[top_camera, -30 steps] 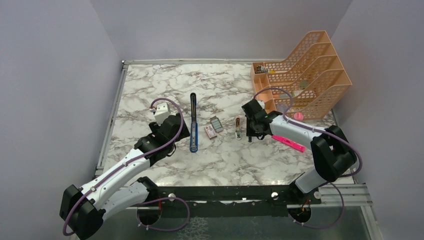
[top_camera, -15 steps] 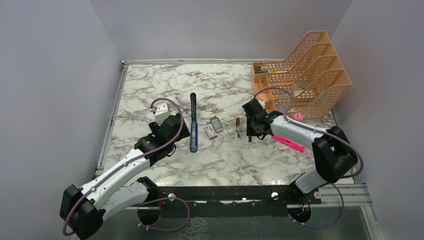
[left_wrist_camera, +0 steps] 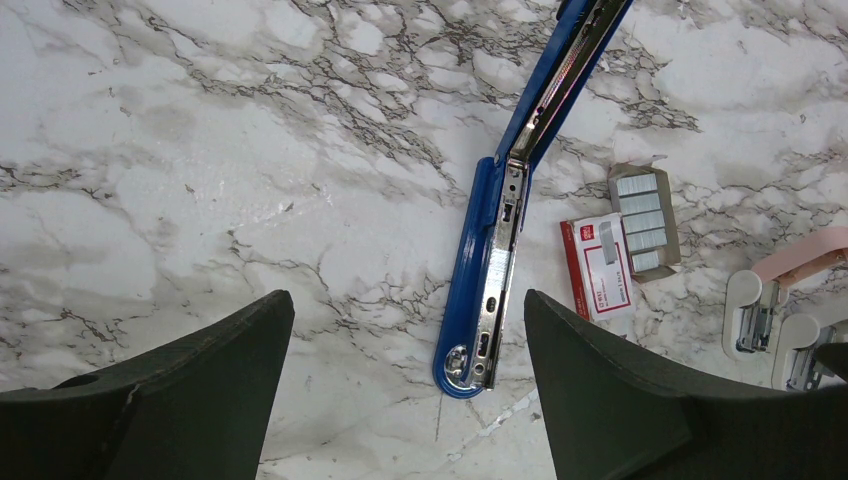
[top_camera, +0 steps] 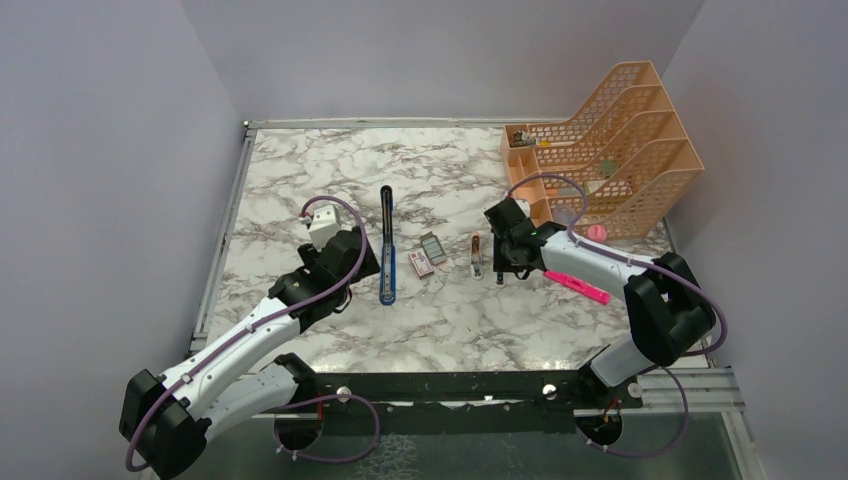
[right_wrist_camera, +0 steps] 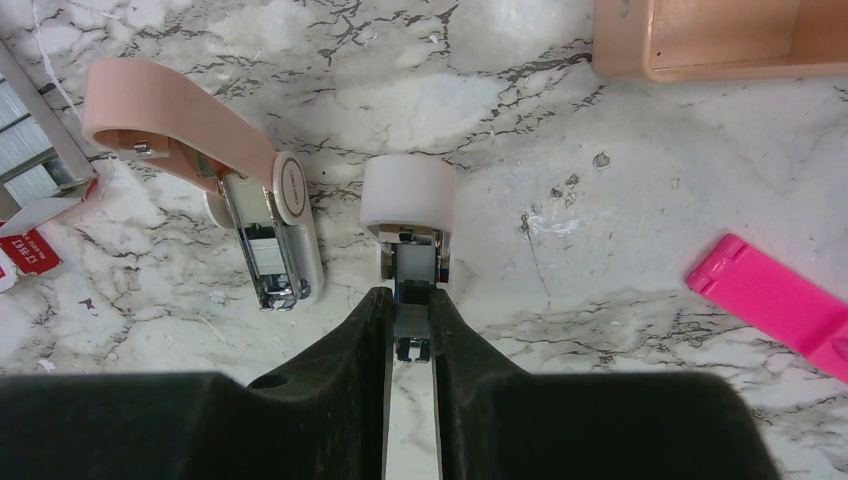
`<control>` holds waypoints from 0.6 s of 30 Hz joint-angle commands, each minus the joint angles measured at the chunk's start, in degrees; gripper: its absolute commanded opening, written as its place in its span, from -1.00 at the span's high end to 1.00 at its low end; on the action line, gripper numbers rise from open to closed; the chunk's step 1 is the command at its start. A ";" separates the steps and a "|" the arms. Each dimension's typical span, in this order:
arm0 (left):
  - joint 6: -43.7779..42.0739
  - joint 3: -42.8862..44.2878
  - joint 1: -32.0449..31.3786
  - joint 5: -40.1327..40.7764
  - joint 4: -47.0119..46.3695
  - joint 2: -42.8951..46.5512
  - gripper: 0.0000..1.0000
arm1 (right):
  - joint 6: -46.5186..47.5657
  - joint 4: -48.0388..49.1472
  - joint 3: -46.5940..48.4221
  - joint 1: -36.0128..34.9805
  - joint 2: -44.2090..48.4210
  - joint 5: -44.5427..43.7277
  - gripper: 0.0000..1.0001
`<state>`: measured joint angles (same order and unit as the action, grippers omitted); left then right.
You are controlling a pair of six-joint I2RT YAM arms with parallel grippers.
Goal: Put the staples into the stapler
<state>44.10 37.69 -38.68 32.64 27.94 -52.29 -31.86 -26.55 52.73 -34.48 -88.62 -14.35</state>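
Note:
The blue stapler [top_camera: 387, 245] lies opened out flat in mid-table, its silvery channel [left_wrist_camera: 505, 255] facing up. The pink-and-white staples box [left_wrist_camera: 600, 265] and the grey tray of staple strips [left_wrist_camera: 642, 220] lie just right of it; they also show in the top view [top_camera: 427, 255]. My left gripper [left_wrist_camera: 407, 320] is open and empty, hovering over the stapler's near end, just left of the stapler in the top view [top_camera: 362, 268]. My right gripper [right_wrist_camera: 410, 320] is partly open around the metal end of a small white stapler [right_wrist_camera: 408, 215] lying on the table.
A small pink stapler [right_wrist_camera: 215, 170] lies open left of the white one. A bright pink highlighter [top_camera: 577, 286] lies to the right of my right gripper. An orange file rack [top_camera: 610, 150] stands at the back right, with a pink round thing [top_camera: 597, 232] by it.

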 commanded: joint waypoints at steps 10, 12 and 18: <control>0.02 0.01 0.22 -0.68 -1.19 0.40 -0.72 | 0.83 1.10 -0.83 0.16 -1.15 -0.18 0.56; -0.02 -0.05 0.24 -0.65 -1.14 0.51 -0.72 | 0.83 1.13 -0.95 0.20 -1.44 -0.08 0.56; -0.06 -0.03 0.24 -0.65 -1.15 0.50 -0.72 | 0.83 1.34 -1.27 0.20 -1.55 0.37 0.56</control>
<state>44.10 37.69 -38.68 32.58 27.94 -52.29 -31.44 -26.17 52.40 -34.48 -89.36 -14.37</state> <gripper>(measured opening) 0.857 0.227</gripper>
